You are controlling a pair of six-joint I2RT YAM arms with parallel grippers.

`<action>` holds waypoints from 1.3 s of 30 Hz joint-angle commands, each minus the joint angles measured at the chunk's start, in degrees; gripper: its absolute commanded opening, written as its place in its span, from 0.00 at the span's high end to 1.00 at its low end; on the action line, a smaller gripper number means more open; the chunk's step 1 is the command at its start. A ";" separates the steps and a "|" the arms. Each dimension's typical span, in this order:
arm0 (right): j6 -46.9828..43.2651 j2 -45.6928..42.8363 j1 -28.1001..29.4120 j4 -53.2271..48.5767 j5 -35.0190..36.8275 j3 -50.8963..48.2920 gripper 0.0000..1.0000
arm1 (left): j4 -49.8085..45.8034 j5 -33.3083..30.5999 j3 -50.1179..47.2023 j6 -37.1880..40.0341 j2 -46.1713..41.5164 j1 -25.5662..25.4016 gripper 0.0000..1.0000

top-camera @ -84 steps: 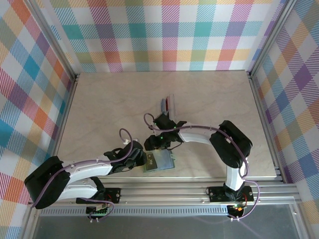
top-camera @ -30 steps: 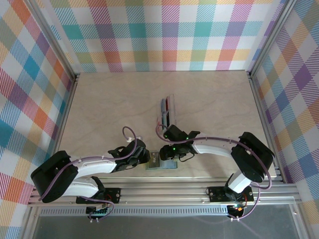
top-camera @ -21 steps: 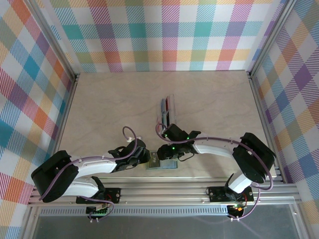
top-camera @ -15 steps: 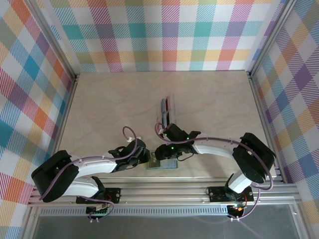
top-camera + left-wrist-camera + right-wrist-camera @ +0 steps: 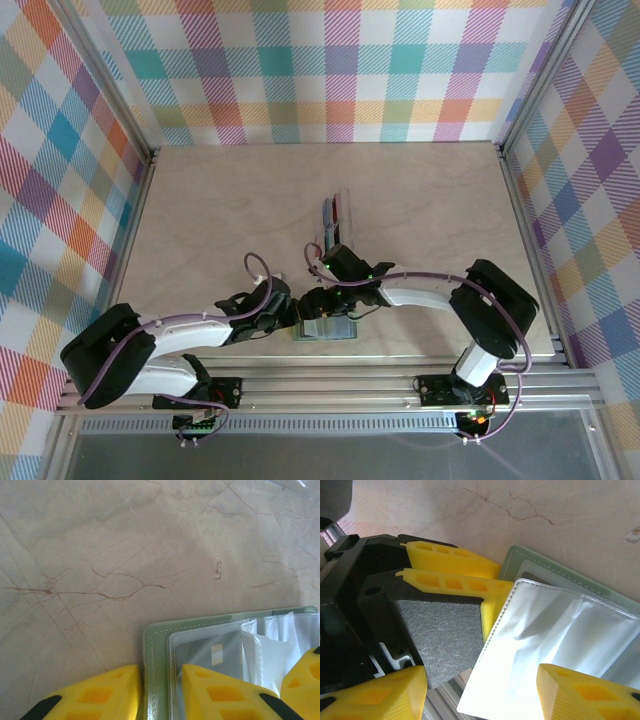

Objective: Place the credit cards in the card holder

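Top camera: high, behind bases, looking down on whole table. Wrist cameras: close, both on wallet's left end.

Bright, even, diffuse light falls from above. The overhead view is sharp throughout, and the arms throw only short, soft shadows on the pale marbled desk. At the left wrist, the yellow plastic left fingers are blurred, the desk beyond them is crisp, and a faint grey shadow lies just ahead of their tips. At the right wrist, the clear plastic sleeves of the grey-green soft folding wallet glare white between the soft-focused yellow right fingers.
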 commanded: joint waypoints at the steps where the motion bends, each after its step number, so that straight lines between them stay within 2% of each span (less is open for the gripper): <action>1: 0.90 2.17 1.47 6.01 -2.54 0.19 0.40 | -6.88 0.53 -0.83 0.06 -2.92 0.24 0.68; 6: 0.41 2.48 1.39 5.00 -1.93 0.56 0.38 | -16.01 -5.29 -1.38 -0.63 -12.61 0.98 0.63; 12: -0.68 1.99 1.17 2.57 -1.08 1.94 0.38 | -23.01 -6.66 -0.69 -0.10 -20.22 1.75 0.61; 18: -3.87 -7.59 -1.42 -11.05 12.56 4.98 0.38 | -22.54 -3.77 1.70 1.80 -21.45 4.00 0.58; 21: -5.01 -9.87 -2.62 -18.91 20.27 9.09 0.39 | -20.71 -0.50 4.00 3.36 -20.05 5.74 0.57; 27: -7.12 -8.69 -7.30 -25.49 25.82 16.32 0.41 | -14.90 6.56 9.47 5.84 -13.37 9.48 0.56; 32: -9.11 -4.73 -10.02 -29.05 27.58 22.80 0.43 | -9.14 12.69 14.13 7.79 -5.57 11.90 0.55; 36: -10.51 -1.35 -11.30 -32.08 29.66 27.22 0.44 | -6.88 14.07 17.55 8.21 -0.06 12.68 0.55; 39: -11.49 0.94 -12.12 -32.63 28.43 29.44 0.44 | -5.90 15.45 19.63 8.43 3.40 13.39 0.56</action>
